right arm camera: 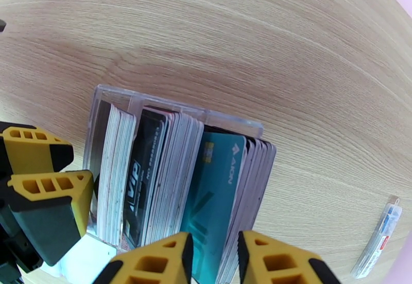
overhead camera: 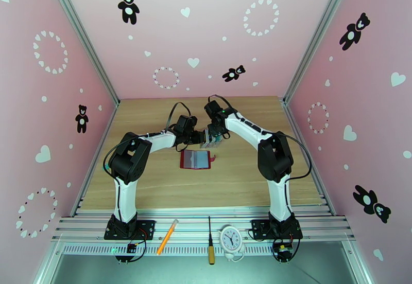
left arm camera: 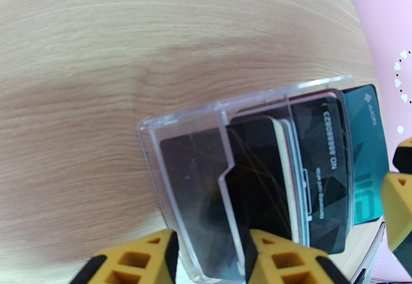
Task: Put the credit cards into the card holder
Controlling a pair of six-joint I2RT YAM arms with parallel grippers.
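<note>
Around the credit cards [right arm camera: 216, 187] rises a clear stand [right arm camera: 175, 106].

The teal card [right arm camera: 216, 187] [left arm camera: 366, 141], seated in the clear stand [right arm camera: 110, 100], carries a triangular logo and the brand "AION" in pale letters. The black card [right arm camera: 140, 177] [left arm camera: 322, 177] in the same stand carries "VIP" and a serial line beginning "NO", followed by digits that appear to be mostly eights; its smaller print is illegible. The numerals on the clock [overhead camera: 231, 238] are too small to read.

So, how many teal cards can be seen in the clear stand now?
1: the teal card stands in the clear stand, its near edge between the fingers of the right gripper. More may be hidden among the other cards.
</note>
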